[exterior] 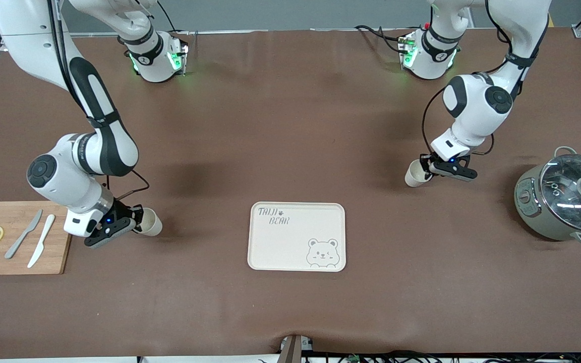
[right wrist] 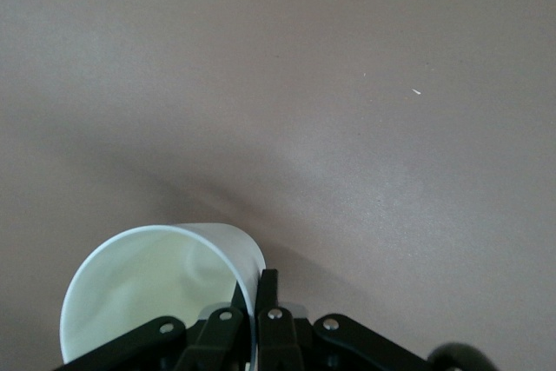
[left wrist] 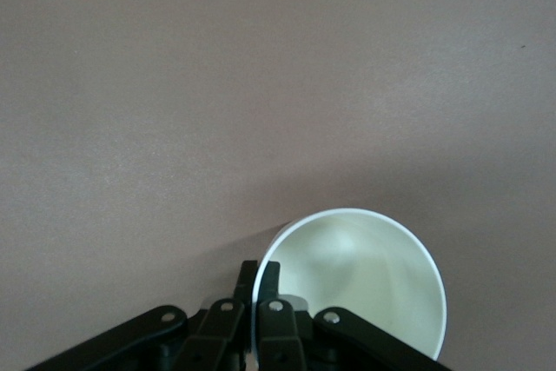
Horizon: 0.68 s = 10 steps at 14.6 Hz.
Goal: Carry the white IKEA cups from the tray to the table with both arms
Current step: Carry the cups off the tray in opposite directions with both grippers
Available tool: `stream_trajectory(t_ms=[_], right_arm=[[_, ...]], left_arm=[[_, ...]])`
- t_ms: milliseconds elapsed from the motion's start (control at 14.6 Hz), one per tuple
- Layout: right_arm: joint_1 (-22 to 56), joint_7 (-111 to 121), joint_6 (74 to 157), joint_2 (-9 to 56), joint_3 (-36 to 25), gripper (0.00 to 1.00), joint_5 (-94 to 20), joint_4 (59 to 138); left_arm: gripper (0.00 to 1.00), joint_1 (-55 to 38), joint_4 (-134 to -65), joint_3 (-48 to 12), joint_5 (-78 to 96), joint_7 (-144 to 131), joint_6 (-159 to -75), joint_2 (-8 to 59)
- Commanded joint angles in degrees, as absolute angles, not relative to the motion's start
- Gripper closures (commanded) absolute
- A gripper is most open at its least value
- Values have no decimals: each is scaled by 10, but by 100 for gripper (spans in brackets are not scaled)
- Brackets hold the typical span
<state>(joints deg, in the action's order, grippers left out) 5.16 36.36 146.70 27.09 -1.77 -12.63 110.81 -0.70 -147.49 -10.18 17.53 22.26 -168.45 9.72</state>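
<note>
My left gripper (exterior: 427, 169) is shut on the rim of one white cup (exterior: 415, 174), which hangs tilted over the brown table toward the left arm's end. In the left wrist view the gripper (left wrist: 258, 277) pinches the rim of the cup (left wrist: 365, 284), one finger inside and one outside. My right gripper (exterior: 136, 220) is shut on the rim of the other white cup (exterior: 150, 223), tilted, beside the cutting board. In the right wrist view the gripper (right wrist: 253, 288) pinches the rim of that cup (right wrist: 148, 293) the same way.
A cream bear-printed tray (exterior: 296, 236) lies between the two cups, nearer the front camera. A grey-green pot with a glass lid (exterior: 565, 200) stands at the left arm's end. A wooden cutting board (exterior: 18, 238) with two knives and lemon slices lies at the right arm's end.
</note>
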Motion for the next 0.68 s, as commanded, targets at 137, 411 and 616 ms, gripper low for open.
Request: stream_trajectory(t_ms=[137,411,616], right_arm=[[44,388,1513,277,-10,100,-143,1131],[43,398,1530,287,-10,100,-143,1134],[43,398,1532,289,-10,100,-143,1133]], left_arm=[[91,0,-1471,-107,188,248,-1689,98],[0,-1,-1471,-107,188,259,-1688,95],[0,0,-1472,-107,188,250,-1682,77]])
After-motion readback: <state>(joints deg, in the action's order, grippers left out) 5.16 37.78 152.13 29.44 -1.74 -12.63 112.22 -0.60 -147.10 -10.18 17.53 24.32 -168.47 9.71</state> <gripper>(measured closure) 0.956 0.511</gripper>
